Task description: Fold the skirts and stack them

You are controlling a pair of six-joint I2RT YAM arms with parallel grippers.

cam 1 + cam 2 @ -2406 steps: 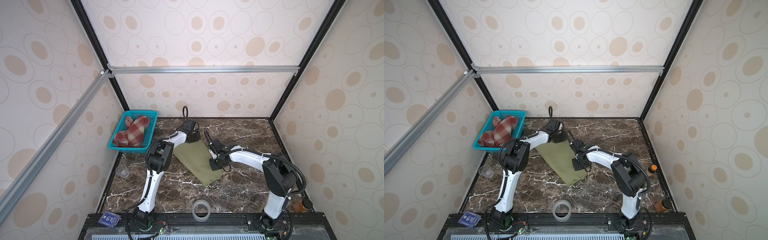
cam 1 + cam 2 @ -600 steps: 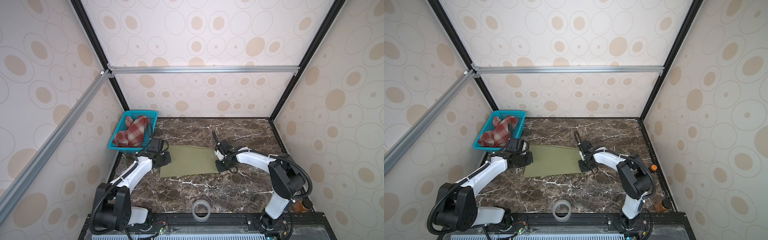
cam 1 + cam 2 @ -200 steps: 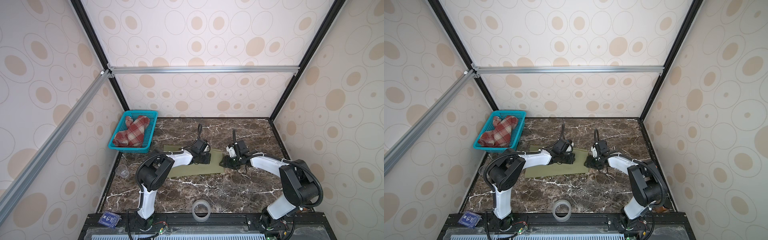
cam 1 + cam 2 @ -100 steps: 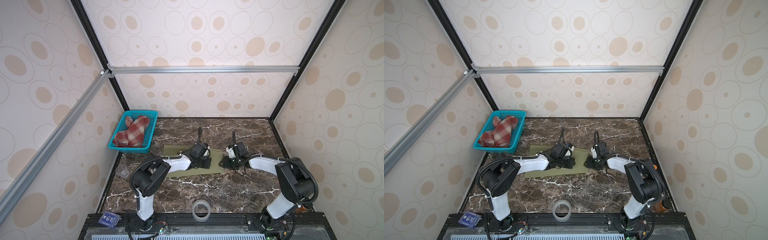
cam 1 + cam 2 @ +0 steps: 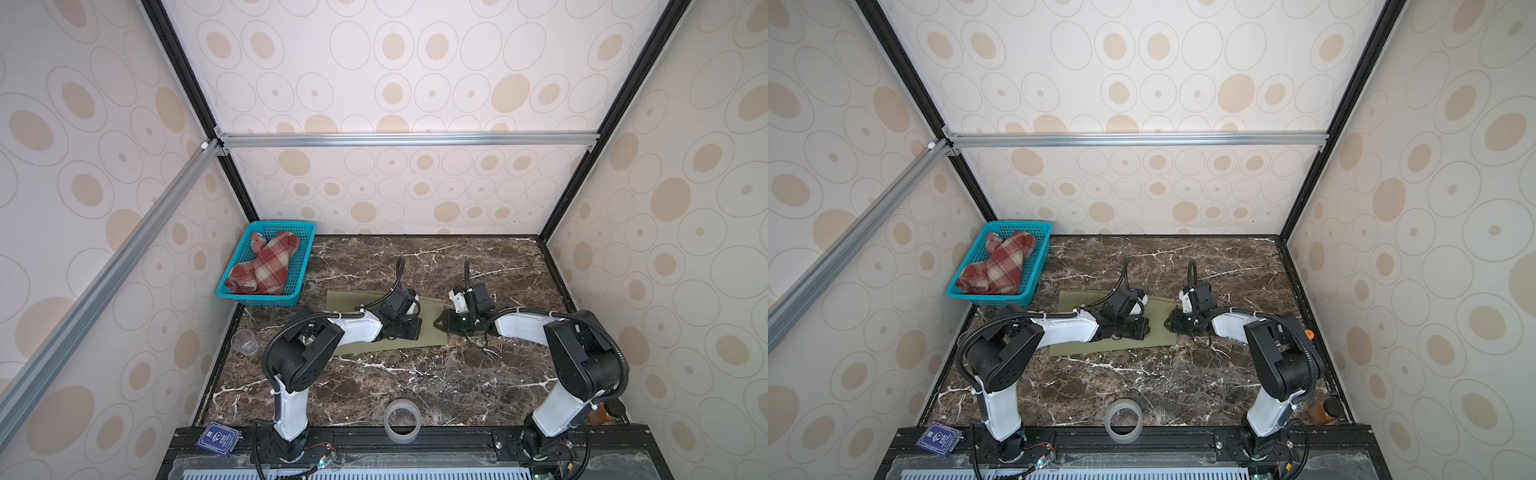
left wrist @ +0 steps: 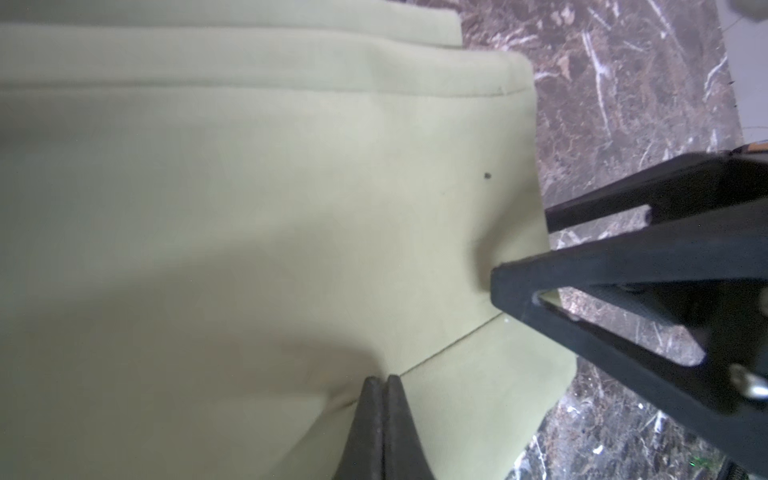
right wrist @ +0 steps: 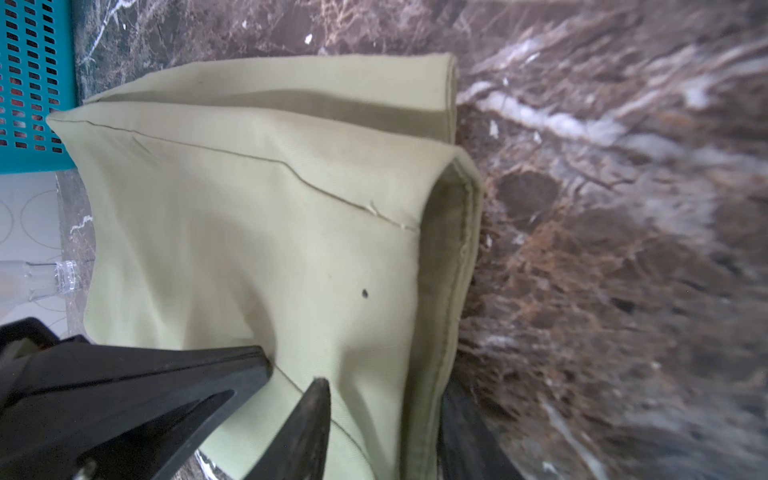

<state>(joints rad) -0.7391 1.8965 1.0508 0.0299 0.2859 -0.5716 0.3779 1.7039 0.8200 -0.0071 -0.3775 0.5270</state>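
Observation:
The olive-green skirt (image 5: 345, 300) (image 5: 1075, 305) lies folded in the middle of the marble table. My left gripper (image 5: 415, 328) (image 5: 1144, 326) (image 6: 384, 380) is shut, and its tips pinch the edge of the folded-over top layer. At the skirt's right edge my right gripper (image 5: 444, 324) (image 5: 1169, 322) (image 7: 386, 386) is open. It has one finger (image 7: 311, 419) on top of the cloth and the other just off its edge, over the bare table. The red-and-cream plaid skirt (image 5: 262, 266) (image 5: 996, 266) lies crumpled in the basket.
The teal mesh basket (image 5: 266, 296) (image 5: 988, 297) stands at the back left. A clear plastic cup (image 5: 245, 343) sits by the left wall, a tape roll (image 5: 401, 419) at the front edge, a blue card (image 5: 218, 437) on the front rail, and a brown bottle (image 5: 1325, 411) at the front right.
Three seconds ago the skirt lay as it does now; my left gripper has moved from its left edge over to the right. Over the last second both grippers have hardly moved.

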